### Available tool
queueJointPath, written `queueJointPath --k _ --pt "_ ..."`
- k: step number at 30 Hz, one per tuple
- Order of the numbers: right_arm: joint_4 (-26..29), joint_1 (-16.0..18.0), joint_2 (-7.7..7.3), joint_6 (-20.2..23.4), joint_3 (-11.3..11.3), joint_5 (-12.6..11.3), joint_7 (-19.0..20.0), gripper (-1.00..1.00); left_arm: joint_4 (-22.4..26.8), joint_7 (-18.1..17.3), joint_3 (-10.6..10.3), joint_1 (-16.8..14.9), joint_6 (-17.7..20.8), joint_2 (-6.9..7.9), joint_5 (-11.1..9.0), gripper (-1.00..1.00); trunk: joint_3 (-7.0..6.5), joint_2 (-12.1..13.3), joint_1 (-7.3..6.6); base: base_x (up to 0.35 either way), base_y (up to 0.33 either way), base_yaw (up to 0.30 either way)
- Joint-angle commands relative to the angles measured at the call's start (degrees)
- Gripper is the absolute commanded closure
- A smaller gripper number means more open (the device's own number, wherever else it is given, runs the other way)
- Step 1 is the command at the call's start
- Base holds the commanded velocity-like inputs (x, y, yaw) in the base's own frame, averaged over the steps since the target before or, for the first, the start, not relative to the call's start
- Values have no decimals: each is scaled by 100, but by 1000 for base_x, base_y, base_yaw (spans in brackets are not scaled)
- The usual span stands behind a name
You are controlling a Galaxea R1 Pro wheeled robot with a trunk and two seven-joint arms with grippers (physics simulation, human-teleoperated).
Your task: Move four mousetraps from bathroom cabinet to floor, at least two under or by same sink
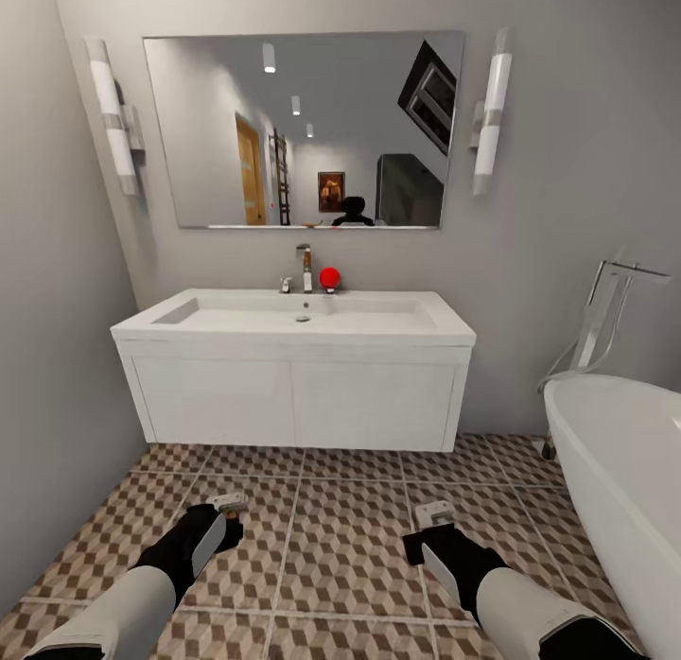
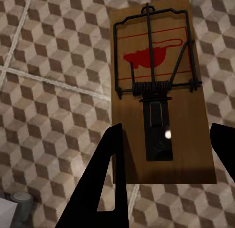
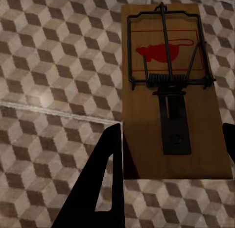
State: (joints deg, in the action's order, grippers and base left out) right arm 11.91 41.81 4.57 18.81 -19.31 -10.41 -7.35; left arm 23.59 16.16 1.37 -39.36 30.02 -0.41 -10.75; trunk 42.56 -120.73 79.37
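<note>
We see two flat brown wooden mousetraps with black wire springs and red mouse prints, one (image 2: 164,98) and another (image 3: 174,90), each held above our cube-patterned brown-beige tiled floor (image 1: 322,537) before the white sink (image 1: 293,315).

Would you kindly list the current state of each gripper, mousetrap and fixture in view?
Left gripper: shut on left mousetrap, above the floor.
Right gripper: shut on right mousetrap, above the floor.
Left mousetrap: held between the fingers, wire bar set.
Right mousetrap: held the same way, not yet on the floor.
Sink: basin empty, tap off.
Vanity doors: closed.
Wall lamps: lit.
</note>
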Motion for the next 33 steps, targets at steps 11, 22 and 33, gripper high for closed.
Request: queueJointPath --k 11,22,33 --pt "-60 2 -412 -533 -45 -479 571 100 14 45 12 -2 10 -10 -59 100 204 -445 241 0 0 0" --pt "-66 2 -432 -567 -46 -539 602 100 52 45 11 -2 -12 -22 -52 100 401 -887 483 0 0 0" --pt "-66 2 -431 -588 -54 -533 603 100 316 45 -4 -2 -35 -30 -50 100 599 -1328 724 0 0 0"
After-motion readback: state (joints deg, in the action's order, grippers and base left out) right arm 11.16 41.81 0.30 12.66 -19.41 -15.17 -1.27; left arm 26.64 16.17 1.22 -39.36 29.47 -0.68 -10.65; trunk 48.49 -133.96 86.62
